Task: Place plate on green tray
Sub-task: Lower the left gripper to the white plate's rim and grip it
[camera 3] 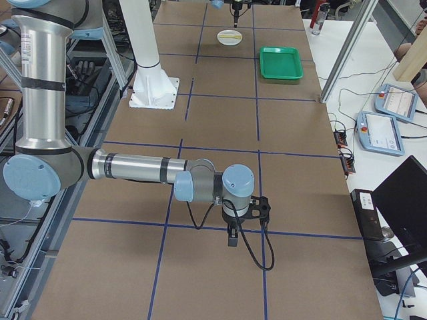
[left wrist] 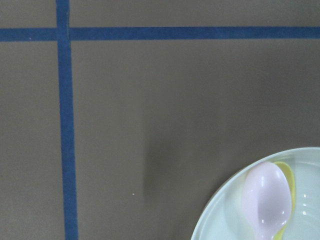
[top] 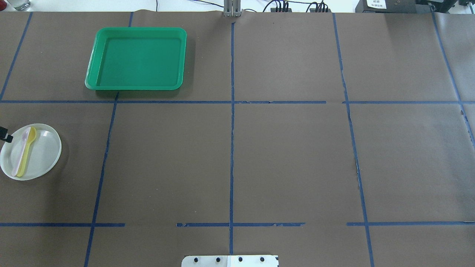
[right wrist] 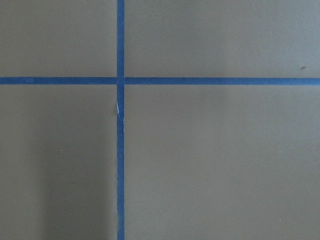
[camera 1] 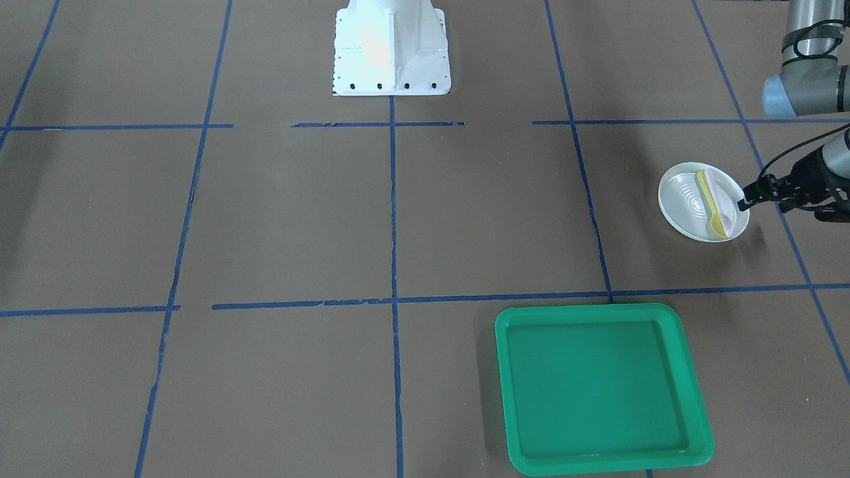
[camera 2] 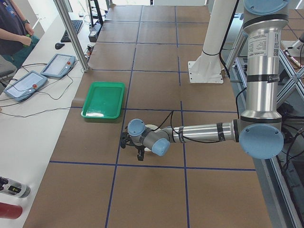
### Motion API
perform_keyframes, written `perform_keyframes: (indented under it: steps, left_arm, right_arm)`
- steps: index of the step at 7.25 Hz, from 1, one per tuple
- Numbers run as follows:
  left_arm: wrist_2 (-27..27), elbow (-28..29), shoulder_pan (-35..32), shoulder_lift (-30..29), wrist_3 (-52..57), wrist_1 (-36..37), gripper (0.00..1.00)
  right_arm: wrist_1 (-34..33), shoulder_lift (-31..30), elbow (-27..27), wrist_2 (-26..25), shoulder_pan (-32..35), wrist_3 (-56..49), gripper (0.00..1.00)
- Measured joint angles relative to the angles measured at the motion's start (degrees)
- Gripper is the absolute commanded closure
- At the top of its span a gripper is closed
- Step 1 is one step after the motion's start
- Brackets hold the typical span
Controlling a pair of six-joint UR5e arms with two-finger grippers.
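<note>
Robotics lab, blue-taped grid table [top: 289, 159], teach pendants [camera 2: 58, 65], mounted arms

The table [top: 289, 155] is brown, gridded with blue tape [top: 232, 148]. A tray [top: 137, 59] lies flat on it. A plate [top: 44, 152] sits apart from the tray, nearer the robot, whose white base [camera 1: 392, 50] stands well away from the tray.

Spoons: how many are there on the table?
2. A yellow spoon and a pink spoon lie side by side on the plate. None shows elsewhere.
</note>
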Motion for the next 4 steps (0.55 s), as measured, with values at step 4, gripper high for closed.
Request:
perform_keyframes:
  steps: [4]
  left_arm:
    - [0.08, 0.21, 2.03, -0.13, -0.16, -0.2, 0.3]
  right_arm:
    - [0.06, 0.0, 0.02, 0.0, 0.0, -0.02, 0.0]
